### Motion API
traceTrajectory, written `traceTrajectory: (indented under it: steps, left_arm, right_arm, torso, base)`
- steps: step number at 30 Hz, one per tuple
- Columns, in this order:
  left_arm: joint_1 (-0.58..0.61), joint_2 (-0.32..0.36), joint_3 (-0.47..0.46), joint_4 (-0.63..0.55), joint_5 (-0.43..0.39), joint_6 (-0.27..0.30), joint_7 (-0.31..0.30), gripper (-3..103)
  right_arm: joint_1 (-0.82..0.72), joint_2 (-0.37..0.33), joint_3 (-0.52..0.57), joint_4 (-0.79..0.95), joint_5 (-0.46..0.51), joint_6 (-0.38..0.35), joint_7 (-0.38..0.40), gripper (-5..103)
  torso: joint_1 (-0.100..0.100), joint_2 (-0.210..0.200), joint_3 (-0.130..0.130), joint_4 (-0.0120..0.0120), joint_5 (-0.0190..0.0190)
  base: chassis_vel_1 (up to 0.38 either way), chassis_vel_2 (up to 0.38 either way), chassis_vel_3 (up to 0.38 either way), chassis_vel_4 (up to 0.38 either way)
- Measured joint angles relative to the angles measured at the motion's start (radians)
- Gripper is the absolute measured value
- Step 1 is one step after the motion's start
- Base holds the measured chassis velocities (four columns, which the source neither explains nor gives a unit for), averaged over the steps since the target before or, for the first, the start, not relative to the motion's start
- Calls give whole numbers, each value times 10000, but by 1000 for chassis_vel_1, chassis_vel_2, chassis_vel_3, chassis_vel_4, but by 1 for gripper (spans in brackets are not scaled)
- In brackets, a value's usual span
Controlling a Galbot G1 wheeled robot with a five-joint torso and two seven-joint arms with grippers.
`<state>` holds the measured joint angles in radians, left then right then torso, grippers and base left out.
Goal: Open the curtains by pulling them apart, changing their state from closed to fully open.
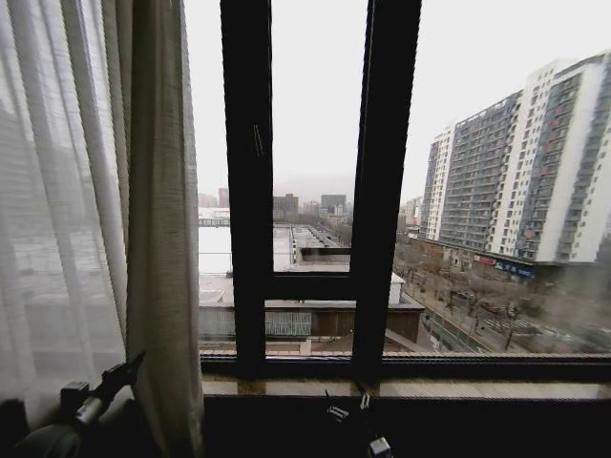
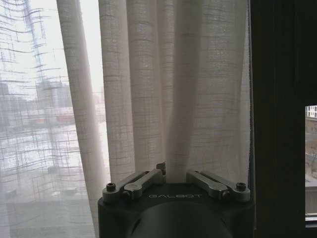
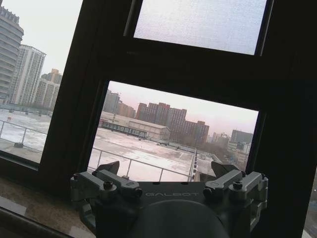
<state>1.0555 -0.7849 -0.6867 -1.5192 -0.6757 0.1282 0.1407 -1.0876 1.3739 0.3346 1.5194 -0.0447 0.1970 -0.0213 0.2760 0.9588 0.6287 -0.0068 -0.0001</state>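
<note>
A sheer white curtain (image 1: 67,191) hangs gathered at the left of the window, its bunched beige edge (image 1: 162,239) ending beside the black frame. My left gripper (image 1: 129,367) is low at that panel's foot. In the left wrist view the curtain (image 2: 148,89) hangs in long pleats, and the left gripper (image 2: 174,174) is shut on one narrow fold that rises from between its fingers (image 2: 148,177). My right gripper (image 1: 348,405) sits low at the centre below the sill. In its own view the right gripper (image 3: 167,171) stands open, facing the glass with nothing between its fingers.
Black window frame bars (image 1: 250,191) stand upright in the middle, and a short crossbar joins them low down. A stone sill (image 1: 430,388) runs along the bottom. The glass to the right is uncovered, with buildings (image 1: 516,172) outside.
</note>
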Motion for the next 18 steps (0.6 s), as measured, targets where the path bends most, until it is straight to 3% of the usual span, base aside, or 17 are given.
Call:
traceTrajectory:
  steps: [18]
  left_arm:
    - [64,15,-51,61,-43,3,3,0]
  right_arm:
    - [-177,1,-61,124,-167,-11,0,100]
  torso:
    - [0,0,-1,2,0]
  base:
    - [125,119,-125,-123]
